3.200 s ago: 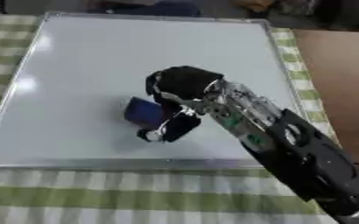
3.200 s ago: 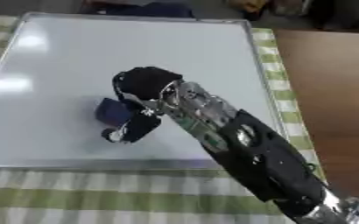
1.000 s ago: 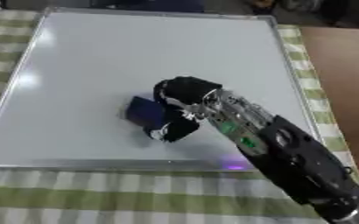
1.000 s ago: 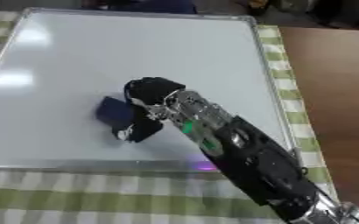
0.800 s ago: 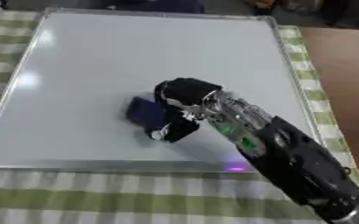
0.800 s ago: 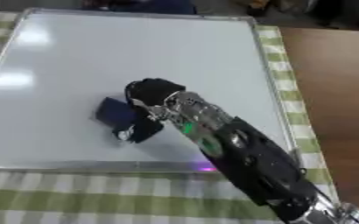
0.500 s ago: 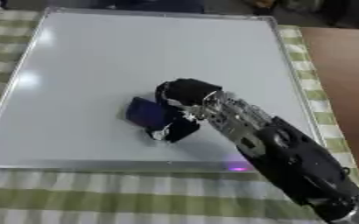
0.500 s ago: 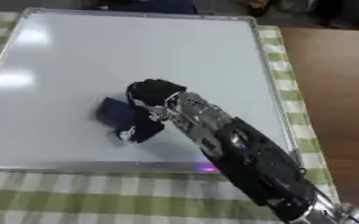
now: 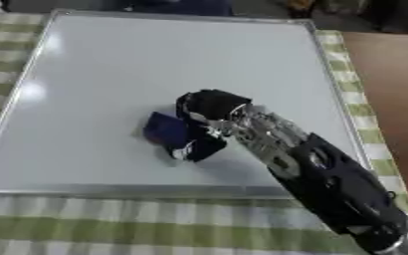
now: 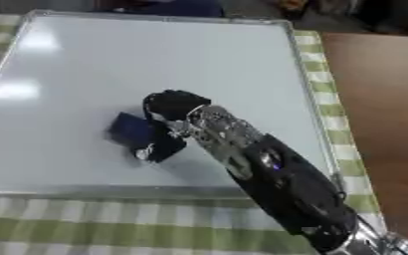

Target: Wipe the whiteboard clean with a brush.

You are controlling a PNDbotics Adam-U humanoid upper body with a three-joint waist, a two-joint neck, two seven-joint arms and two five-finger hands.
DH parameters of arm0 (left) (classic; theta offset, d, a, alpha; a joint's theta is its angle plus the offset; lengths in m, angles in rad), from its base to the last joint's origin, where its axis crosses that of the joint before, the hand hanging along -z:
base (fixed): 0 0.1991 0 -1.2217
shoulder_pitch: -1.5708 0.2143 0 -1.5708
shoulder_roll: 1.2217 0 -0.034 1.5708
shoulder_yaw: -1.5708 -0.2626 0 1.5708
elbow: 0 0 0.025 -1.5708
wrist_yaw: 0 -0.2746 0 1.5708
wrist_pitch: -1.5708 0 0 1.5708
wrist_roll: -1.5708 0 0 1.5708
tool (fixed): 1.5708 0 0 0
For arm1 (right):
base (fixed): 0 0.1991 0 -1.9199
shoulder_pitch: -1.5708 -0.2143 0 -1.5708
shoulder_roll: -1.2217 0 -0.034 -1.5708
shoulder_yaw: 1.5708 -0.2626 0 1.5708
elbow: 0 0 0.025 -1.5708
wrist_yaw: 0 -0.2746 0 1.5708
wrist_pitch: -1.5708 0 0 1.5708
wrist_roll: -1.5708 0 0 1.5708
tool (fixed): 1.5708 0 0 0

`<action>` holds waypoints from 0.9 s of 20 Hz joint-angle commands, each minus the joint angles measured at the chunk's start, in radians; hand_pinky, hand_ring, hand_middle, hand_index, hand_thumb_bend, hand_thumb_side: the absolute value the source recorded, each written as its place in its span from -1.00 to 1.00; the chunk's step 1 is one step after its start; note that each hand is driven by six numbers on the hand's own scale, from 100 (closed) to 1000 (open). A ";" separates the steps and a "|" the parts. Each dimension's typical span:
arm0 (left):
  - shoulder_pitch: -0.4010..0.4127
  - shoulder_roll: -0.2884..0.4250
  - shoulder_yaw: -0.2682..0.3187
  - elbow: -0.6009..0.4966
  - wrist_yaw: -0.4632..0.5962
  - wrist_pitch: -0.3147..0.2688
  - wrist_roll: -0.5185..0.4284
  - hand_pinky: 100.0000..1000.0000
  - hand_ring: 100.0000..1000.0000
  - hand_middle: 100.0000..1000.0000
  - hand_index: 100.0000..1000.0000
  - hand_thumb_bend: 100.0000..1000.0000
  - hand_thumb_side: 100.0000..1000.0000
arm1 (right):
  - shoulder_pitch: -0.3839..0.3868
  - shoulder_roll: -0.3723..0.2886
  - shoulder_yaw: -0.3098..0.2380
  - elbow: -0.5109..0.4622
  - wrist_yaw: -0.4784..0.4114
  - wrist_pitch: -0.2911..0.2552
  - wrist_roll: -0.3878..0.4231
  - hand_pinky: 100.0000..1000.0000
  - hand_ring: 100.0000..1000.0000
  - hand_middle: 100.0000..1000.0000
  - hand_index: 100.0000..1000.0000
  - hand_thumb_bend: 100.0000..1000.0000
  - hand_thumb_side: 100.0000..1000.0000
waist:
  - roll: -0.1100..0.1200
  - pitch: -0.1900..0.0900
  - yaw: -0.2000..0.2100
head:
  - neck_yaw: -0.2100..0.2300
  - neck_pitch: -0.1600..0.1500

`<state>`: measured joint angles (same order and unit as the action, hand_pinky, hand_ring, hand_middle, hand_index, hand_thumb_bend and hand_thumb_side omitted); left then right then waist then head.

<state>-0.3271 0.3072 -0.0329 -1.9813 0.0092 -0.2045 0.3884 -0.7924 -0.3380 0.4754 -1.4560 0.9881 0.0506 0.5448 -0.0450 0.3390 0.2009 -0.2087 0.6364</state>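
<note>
The brush (image 9: 165, 130), a small dark blue block, lay flat on the lower middle of the whiteboard (image 9: 112, 64), and I had my right hand (image 9: 206, 113) curled over its right end, fingers bent down around it and pressing it to the surface. I judged it light and rigid in the body, likely soft on the wiping face, so it should slide easily on the slick board; the sides of the block looked like the sensible place to hold it, as the hand did. The board itself read as stiff, framed in pale metal, and I could make out no marks on it from here. It sat on a green checked cloth (image 9: 85, 224), with bare brown table (image 9: 390, 74) to the right. I counted one brush, one whiteboard and one hand in view; my left hand did not show.
</note>
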 commanded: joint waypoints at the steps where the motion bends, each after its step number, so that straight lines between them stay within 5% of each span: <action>1: -0.012 0.008 -0.002 -0.019 0.004 -0.002 -0.005 0.17 0.44 0.44 0.31 -0.69 1.00 | -0.011 -0.004 -0.005 0.016 0.005 -0.001 -0.006 0.29 0.56 0.43 -1.00 -0.50 0.21 | 0.004 -0.013 0.005 | -0.004 -0.013; 11: -0.014 0.006 -0.004 -0.019 0.005 -0.002 -0.008 0.17 0.44 0.44 0.31 -0.70 1.00 | -0.014 0.002 -0.008 0.050 0.021 -0.013 -0.025 0.25 0.52 0.34 -1.00 -0.43 0.10 | 0.005 -0.008 0.012 | -0.006 -0.017; 18: -0.017 0.006 -0.005 -0.019 0.006 -0.002 -0.011 0.18 0.45 0.44 0.31 -0.70 1.00 | -0.016 0.006 -0.013 0.067 0.012 -0.014 -0.037 0.19 0.47 0.28 -1.00 -0.66 0.04 | 0.005 -0.006 0.017 | -0.006 -0.018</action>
<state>-0.3305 0.3069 -0.0388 -1.9813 0.0119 -0.2052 0.3818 -0.8100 -0.3294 0.4621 -1.4158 1.0025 0.0355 0.5072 -0.0448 0.3447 0.2151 -0.2130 0.6300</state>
